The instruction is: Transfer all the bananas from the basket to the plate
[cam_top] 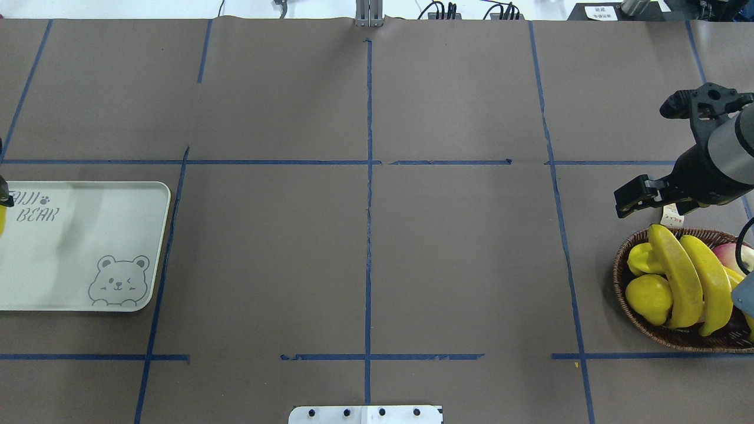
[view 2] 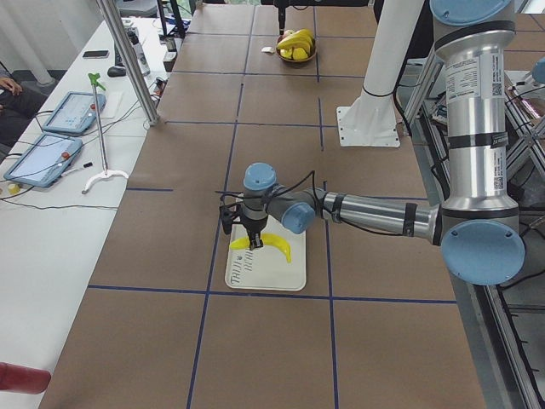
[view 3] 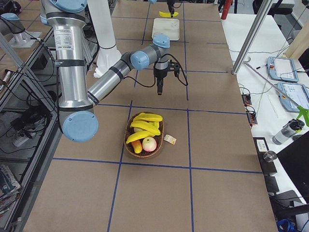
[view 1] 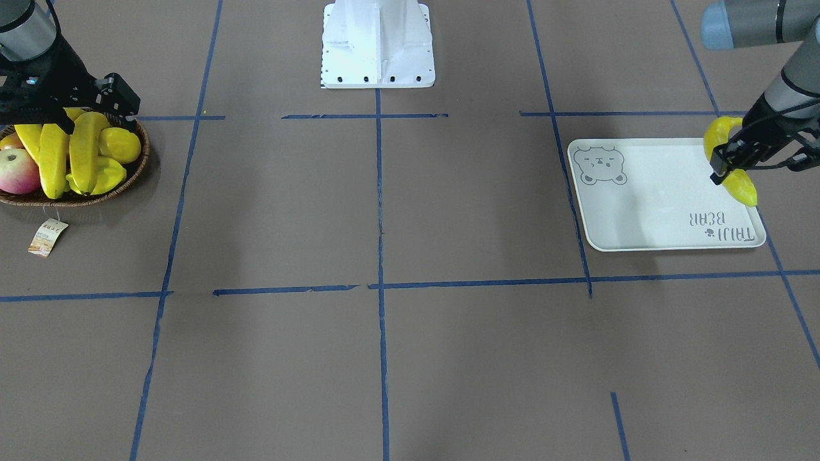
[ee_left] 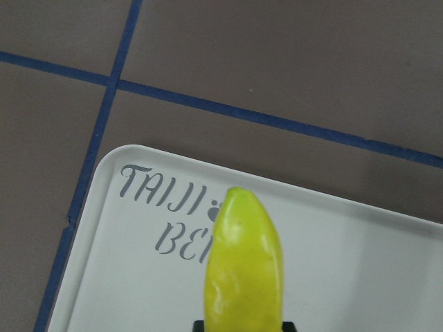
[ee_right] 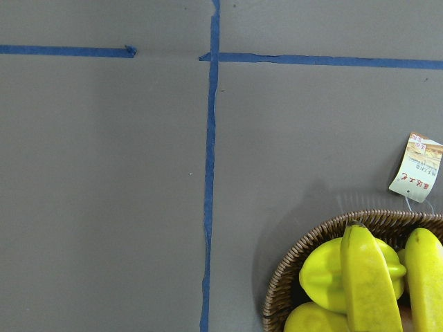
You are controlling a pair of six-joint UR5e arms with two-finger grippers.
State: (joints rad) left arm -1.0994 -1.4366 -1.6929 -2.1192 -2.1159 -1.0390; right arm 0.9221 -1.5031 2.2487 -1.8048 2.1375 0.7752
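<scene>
My left gripper [view 1: 730, 168] is shut on a yellow banana [view 1: 743, 187] and holds it low over the plate's [view 1: 640, 192] end by the "TAIJI BEAR" lettering. In the left wrist view the banana [ee_left: 243, 263] hangs over the plate [ee_left: 138, 277]; I cannot tell whether they touch. At the other end of the table, the wicker basket [cam_top: 621, 268] holds three bananas, among them two side by side [cam_top: 677, 277] [cam_top: 710, 282]. My right gripper [cam_top: 639, 197] hovers open and empty above the basket's far edge, its fingers outside the right wrist view.
The basket also holds a lemon [cam_top: 648, 294], a ridged starfruit [cam_top: 642, 259] and an apple [view 1: 18, 171]. Its paper tag [view 1: 48, 237] lies on the table beside it. The foot of a white post stands mid-table on the robot's side. Blue tape lines cross the brown surface.
</scene>
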